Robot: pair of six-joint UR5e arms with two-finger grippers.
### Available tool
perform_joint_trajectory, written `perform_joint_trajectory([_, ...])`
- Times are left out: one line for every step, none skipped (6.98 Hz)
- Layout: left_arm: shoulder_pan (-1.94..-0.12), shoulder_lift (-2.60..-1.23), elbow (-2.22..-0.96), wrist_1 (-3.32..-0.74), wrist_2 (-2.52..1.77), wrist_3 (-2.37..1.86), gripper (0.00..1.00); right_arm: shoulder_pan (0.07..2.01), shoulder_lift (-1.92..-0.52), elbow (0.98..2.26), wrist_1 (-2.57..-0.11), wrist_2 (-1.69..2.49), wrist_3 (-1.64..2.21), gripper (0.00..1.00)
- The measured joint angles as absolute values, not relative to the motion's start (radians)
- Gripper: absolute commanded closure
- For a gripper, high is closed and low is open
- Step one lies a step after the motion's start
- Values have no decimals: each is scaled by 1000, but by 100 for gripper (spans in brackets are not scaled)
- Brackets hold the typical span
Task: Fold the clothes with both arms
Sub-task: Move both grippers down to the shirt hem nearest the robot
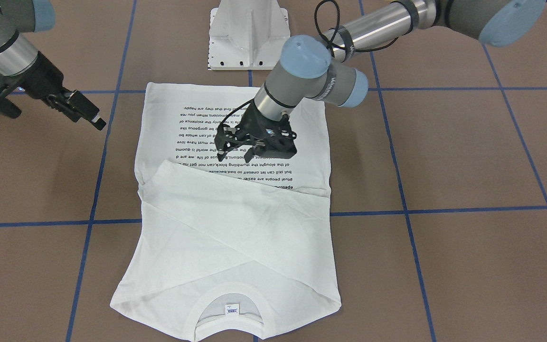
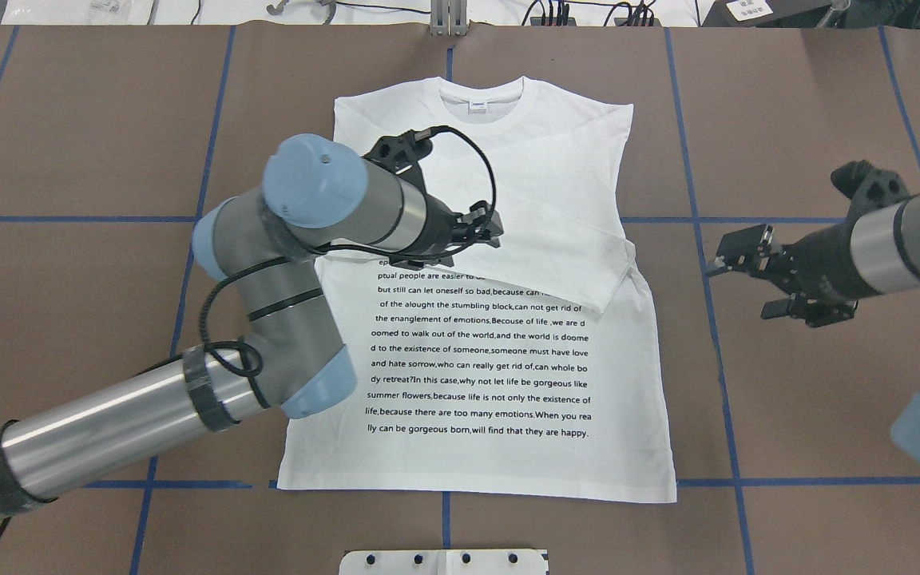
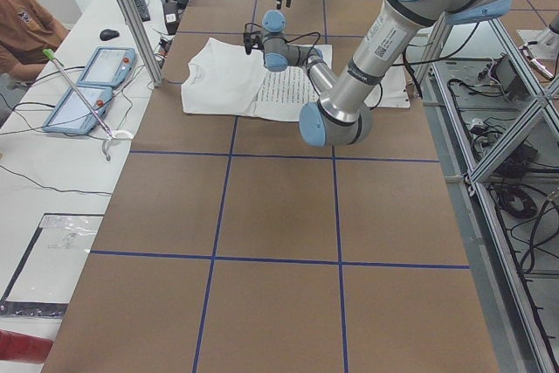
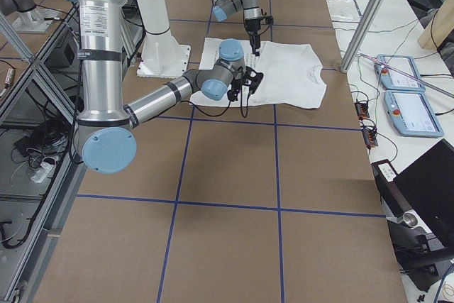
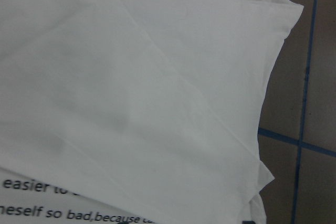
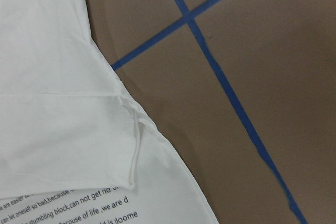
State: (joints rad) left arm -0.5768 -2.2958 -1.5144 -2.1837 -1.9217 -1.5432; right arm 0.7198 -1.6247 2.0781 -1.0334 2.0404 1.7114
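T-shirt (image 2: pixel 508 359) lies flat, print up, directly beneath the left gripper (image 1: pixel 234 152), whose fingers stand apart and empty. Right gripper (image 2: pixel 741 286), likewise parted, hangs beside the cloth, clear of it. Sleeves appear folded in. Judged next: each gripper takes a hem corner

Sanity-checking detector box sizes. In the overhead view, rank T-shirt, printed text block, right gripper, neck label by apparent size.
1. T-shirt
2. printed text block
3. right gripper, raised nearer the camera, so it looks inflated
4. neck label
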Motion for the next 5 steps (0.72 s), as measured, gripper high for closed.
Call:
perform_joint_trajectory([-599, -2207, -1647, -2105, -1934, -1475, 25, 554, -1662, 2130, -1038, 1893, 1831, 2])
perform_joint_trajectory([-617, -2135, -1744, -2052, -1941, -1432, 24, 377, -1690, 2161, -1055, 1728, 1938, 3])
perform_joint_trajectory([-627, -2080, -1798, -2033, -1944, -1416, 23, 230, -1706, 2179, -1106, 1577, 2024, 4])
perform_joint_trajectory([-627, -2048, -1821, -2027, -1945, -1413, 21, 129, -1707, 2186, -1165, 1479, 2103, 8])
perform_joint_trajectory([-624, -2036, -1829, -2027, -1945, -1416, 20, 58, -1703, 2186, -1205, 1417, 2171, 11])
